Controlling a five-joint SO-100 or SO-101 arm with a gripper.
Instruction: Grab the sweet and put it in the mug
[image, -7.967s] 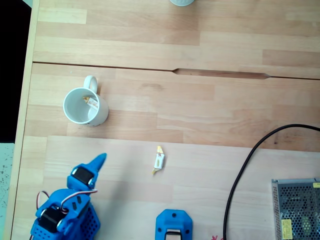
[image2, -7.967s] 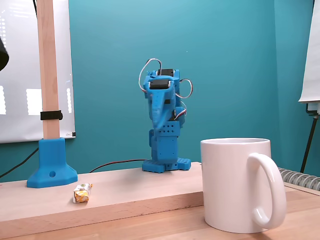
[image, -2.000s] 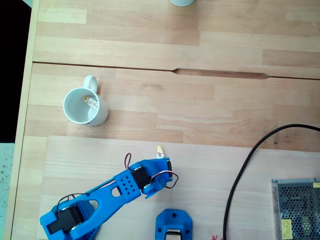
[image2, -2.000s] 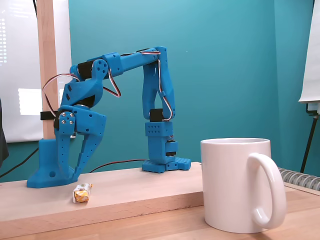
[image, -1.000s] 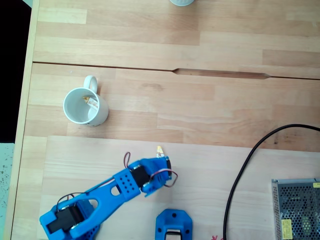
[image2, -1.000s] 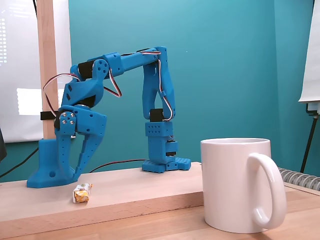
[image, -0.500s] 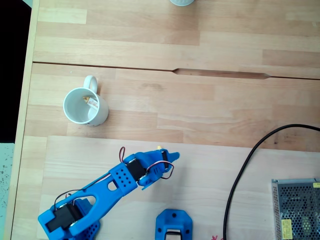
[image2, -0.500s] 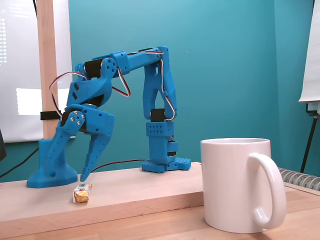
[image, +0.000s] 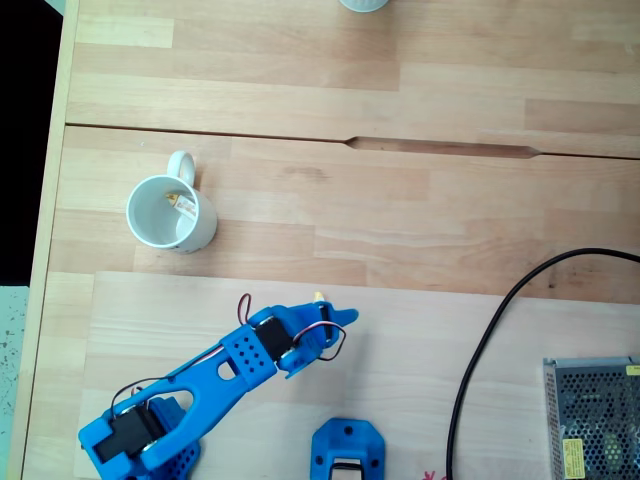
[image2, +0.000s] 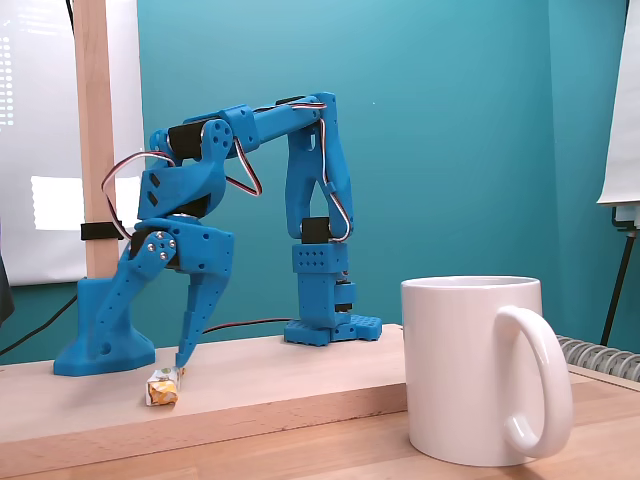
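The sweet (image2: 163, 387) lies on the raised light board in front of the arm. From above only its yellow tip (image: 318, 296) shows, past the gripper. My blue gripper (image2: 150, 352) hangs over it, open, with one fingertip (image2: 183, 366) just above the sweet's right end. In the fixed view from above the gripper (image: 322, 335) covers most of the sweet. The white mug (image: 170, 213) stands upright to the upper left, handle to the far side; a small wrapped candy (image: 183, 205) lies inside it. The mug (image2: 480, 370) fills the near right of the side view.
A blue stand foot (image: 347, 455) with a wooden post (image2: 95, 150) sits close beside the gripper. A black cable (image: 480, 340) and a metal mesh box (image: 592, 415) are at the right. A pale round vessel (image: 362, 4) is at the far edge.
Over the last second the gripper tilted and came down, so one fingertip now sits just above the sweet. The sweet and the mug have not moved.
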